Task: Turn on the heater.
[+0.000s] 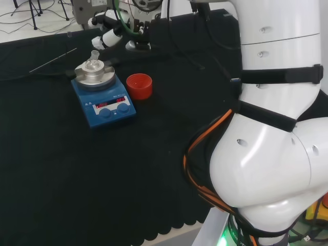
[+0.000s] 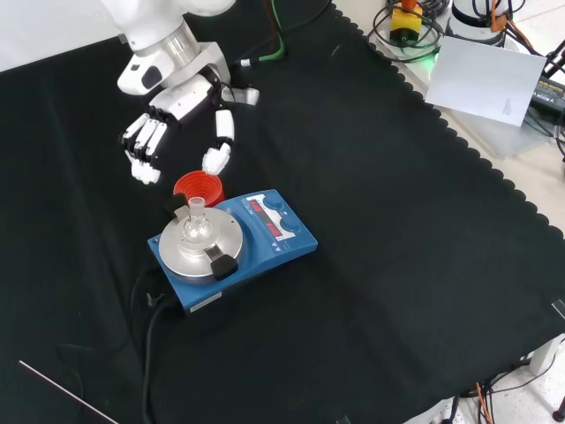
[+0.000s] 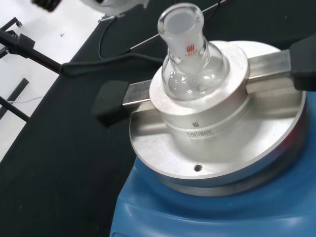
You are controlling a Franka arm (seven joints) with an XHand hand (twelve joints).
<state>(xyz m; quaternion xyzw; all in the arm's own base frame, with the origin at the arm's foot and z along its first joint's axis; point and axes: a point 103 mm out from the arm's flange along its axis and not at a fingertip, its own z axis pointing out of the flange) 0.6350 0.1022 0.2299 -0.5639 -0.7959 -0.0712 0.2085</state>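
Observation:
The heater (image 2: 231, 247) is a blue hotplate with a round metal top, two blue knobs and red lit displays on its front panel (image 2: 275, 216). A small clear round flask (image 2: 195, 223) sits in the metal block on its plate, seen close in the wrist view as the flask (image 3: 190, 64) on the heater (image 3: 217, 148). In the head view the heater (image 1: 102, 95) stands at the left. My hand (image 2: 172, 115) hovers above and behind the heater in the front view, open, fingers bent and close together, thumb apart, holding nothing. Its thumb tip (image 2: 214, 159) hangs near the red ring.
A red ribbed ring (image 2: 198, 187) stands right behind the heater in the front view, and to the right of it as the red ring (image 1: 139, 85) in the head view. A black cable (image 2: 150, 327) trails from the heater. A thin rod (image 1: 53, 60) lies on the cloth.

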